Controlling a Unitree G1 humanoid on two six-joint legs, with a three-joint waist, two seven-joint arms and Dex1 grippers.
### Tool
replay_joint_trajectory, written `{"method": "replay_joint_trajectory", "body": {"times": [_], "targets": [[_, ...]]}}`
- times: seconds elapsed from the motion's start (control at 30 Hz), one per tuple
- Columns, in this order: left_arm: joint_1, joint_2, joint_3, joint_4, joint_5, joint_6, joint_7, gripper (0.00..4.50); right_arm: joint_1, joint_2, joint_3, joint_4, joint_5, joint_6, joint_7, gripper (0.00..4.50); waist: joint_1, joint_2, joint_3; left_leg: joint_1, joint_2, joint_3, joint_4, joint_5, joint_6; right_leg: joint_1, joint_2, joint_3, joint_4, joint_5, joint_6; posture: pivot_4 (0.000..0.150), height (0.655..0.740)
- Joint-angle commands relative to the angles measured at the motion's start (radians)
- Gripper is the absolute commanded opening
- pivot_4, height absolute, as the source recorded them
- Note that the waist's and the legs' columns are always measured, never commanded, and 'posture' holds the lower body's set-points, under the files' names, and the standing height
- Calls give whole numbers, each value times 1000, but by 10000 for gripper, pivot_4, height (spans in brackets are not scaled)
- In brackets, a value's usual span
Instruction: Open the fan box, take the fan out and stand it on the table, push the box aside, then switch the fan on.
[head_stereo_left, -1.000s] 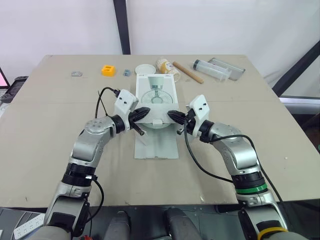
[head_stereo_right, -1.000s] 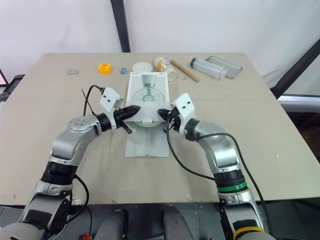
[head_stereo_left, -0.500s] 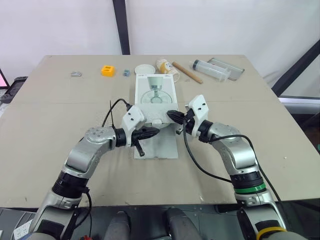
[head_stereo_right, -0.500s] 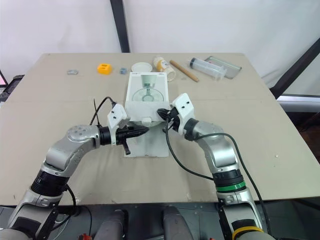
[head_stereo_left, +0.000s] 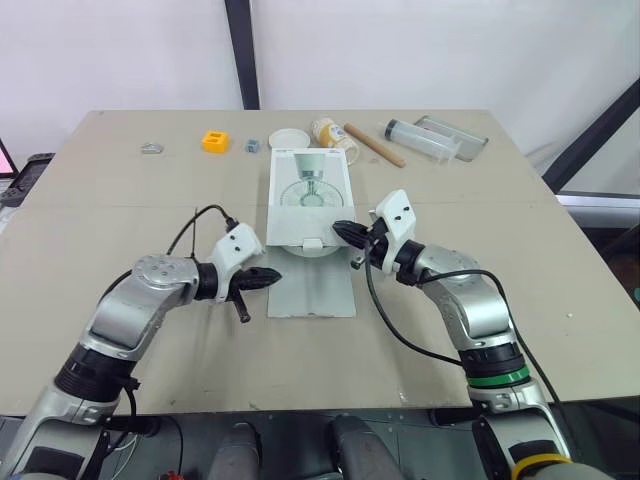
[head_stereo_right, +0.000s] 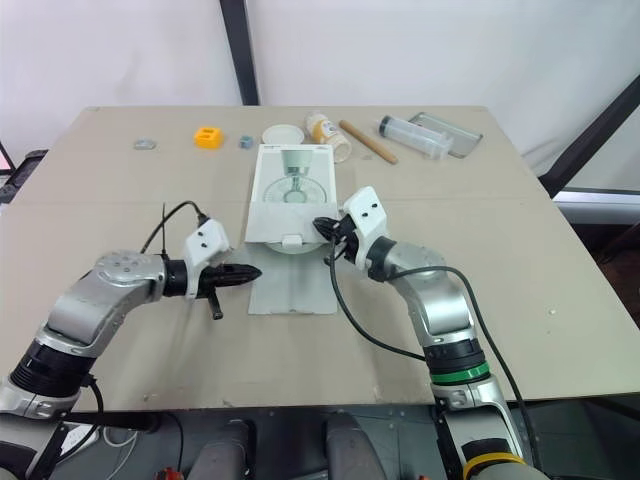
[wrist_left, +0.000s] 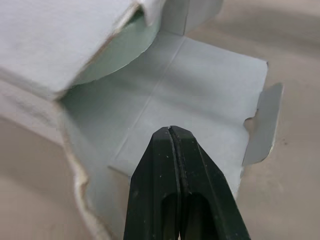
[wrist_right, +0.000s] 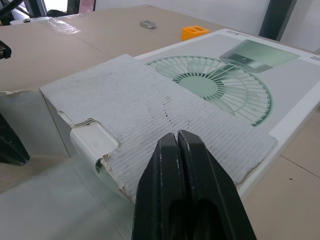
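Fan box (head_stereo_left: 311, 195) lay central on the table (head_stereo_left: 120, 210), near flap (head_stereo_left: 313, 290) down, fan (wrist_left: 117, 52) inside; left fingers (head_stereo_left: 260, 279) beside the flap and right fingers (head_stereo_left: 346, 232) at its near-right corner, both pressed together and empty, risked shoving the box rather than gripping.

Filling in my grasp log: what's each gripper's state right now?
Left gripper: shut, holding nothing.
Right gripper: shut, holding nothing, by the fan box.

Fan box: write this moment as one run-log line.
box: flap open, lying flat | left gripper: shut, at flap's edge | right gripper: shut, at box's open end
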Motion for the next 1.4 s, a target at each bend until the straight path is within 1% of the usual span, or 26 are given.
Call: {"method": "replay_joint_trajectory", "body": {"times": [0.03,0.2,0.33,0.47,0.87,1.4], "targets": [[-1,15,51,25,15,-14,23,0,4,3,17,12,-2,-1,7,386,0,0,0,0,0,0,0,0,0,0,0,0,0,0,0,1500,7400],[-11,2,72,125,72,-75,91,0,4,1,17,12,-3,-2,10,386,0,0,0,0,0,0,0,0,0,0,0,0,0,0,0,1500,7400],[-45,-42,101,209,101,-120,172,0,8,-2,16,7,-3,0,10,386,1,0,0,0,0,0,0,0,0,0,0,0,0,0,0,1500,7400],[-72,-101,119,251,104,-139,217,0,9,-4,14,5,-4,2,10,386,1,0,0,0,0,0,0,0,0,0,0,0,0,1,-1,1500,7400],[-98,-235,127,287,104,-156,289,0,10,-6,12,-3,-3,9,7,386,1,0,0,0,0,0,0,0,0,0,0,0,0,2,-3,1500,7400],[-85,-263,126,255,96,-139,278,0,9,2,13,1,-2,8,5,386,0,0,0,0,0,0,0,0,0,0,0,0,0,2,-3,1500,7400]]}}
